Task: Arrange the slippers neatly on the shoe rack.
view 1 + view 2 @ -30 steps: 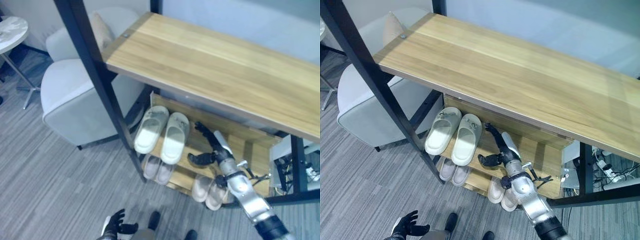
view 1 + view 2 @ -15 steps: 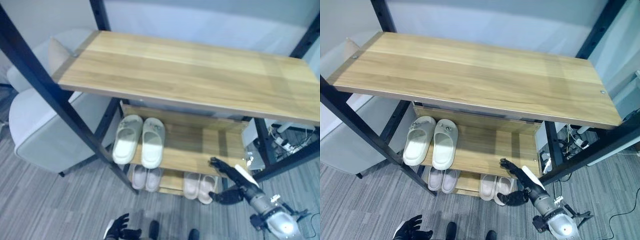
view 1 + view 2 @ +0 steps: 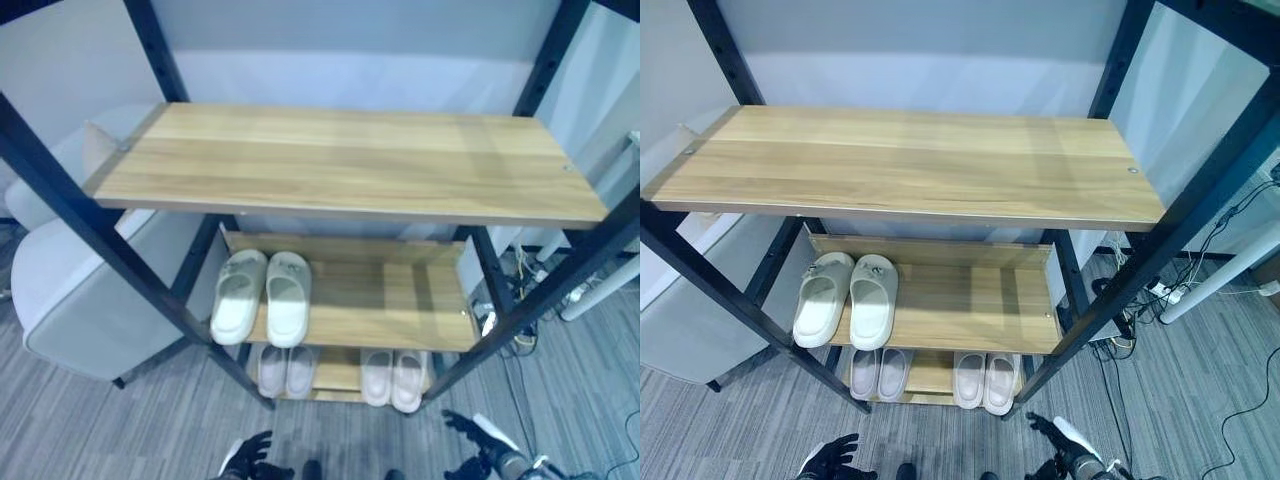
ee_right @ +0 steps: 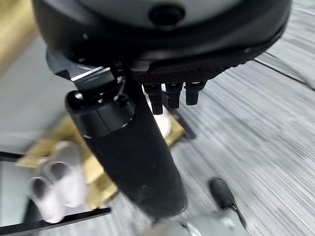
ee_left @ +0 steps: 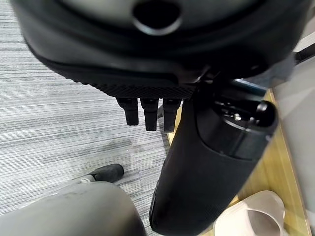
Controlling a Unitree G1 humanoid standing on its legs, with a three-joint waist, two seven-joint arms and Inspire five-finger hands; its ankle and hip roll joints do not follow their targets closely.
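Slippers (image 3: 260, 311) are sitting paired on the shoe rack (image 3: 400, 305), so I'm calling it finished, both hands (image 3: 830, 458) hanging loose-fingered and empty.

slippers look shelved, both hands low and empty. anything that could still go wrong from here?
1. The white pair sits at the middle shelf's front left edge, heels near the lip; a bump to the rack could tip it off.
2. Loose cables lie on the floor beside the rack's right leg; a step that way may snag them.
3. The right hand hangs open clear of the beige pair on the bottom shelf; only a long swing forward could nudge it askew.
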